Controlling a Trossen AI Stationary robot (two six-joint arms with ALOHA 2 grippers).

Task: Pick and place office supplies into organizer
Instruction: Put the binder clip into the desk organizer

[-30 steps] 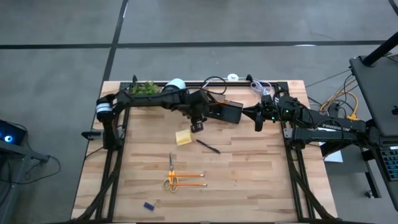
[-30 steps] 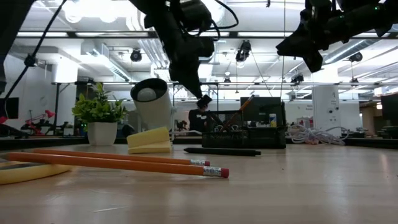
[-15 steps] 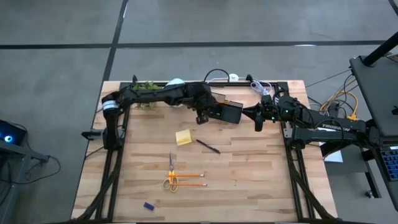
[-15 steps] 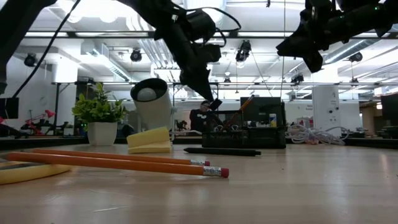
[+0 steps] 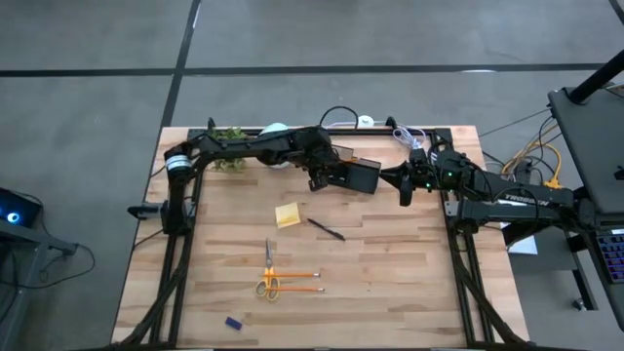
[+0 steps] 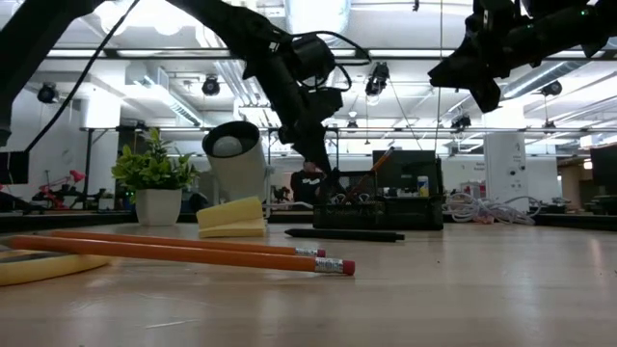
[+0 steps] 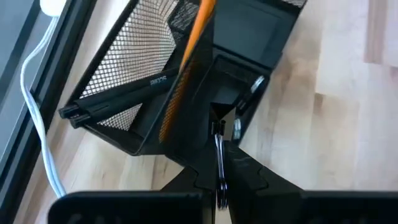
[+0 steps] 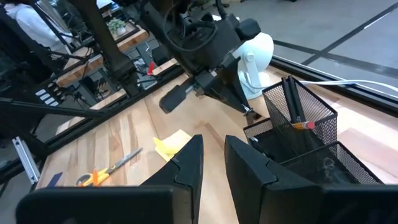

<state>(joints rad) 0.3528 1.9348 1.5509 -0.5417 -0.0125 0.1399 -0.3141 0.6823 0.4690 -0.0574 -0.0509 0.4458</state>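
The left hand (image 5: pixel 314 182) hangs directly over the front low compartment of the organizer (image 5: pixel 353 175), fingers pressed together on a small metal clip (image 7: pixel 219 163) that points down from the fingertips. In the left wrist view the compartment opening lies straight beyond the clip, so release appears to be the step in hand. An orange pencil (image 7: pixel 185 62) and a black pen (image 7: pixel 118 99) already stand in the taller section beside it. The right hand (image 5: pixel 404 187) waits just past the organizer's far side, fingers nearly closed.
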